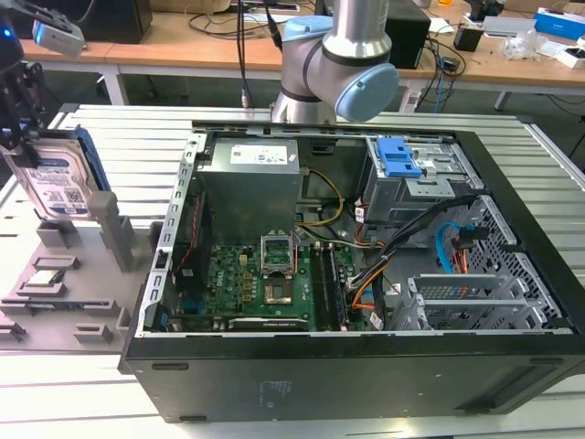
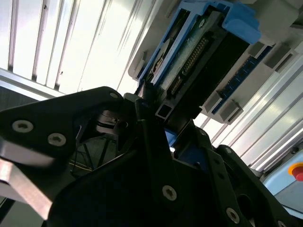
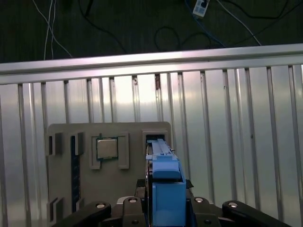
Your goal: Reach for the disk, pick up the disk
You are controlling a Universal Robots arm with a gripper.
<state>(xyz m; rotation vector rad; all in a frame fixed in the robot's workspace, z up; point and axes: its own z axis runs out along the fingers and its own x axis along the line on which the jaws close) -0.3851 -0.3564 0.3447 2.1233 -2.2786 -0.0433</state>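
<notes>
My claw is clamped on the disk, with the blue side bracket between my finger links. The disk stands on edge at the upper left of the exterior view, above the grey holder; I cannot tell whether it is seated there. Recommended: grip square, travel straight along the slot, clear of the posts. The open computer case lies right beside the holder.
</notes>
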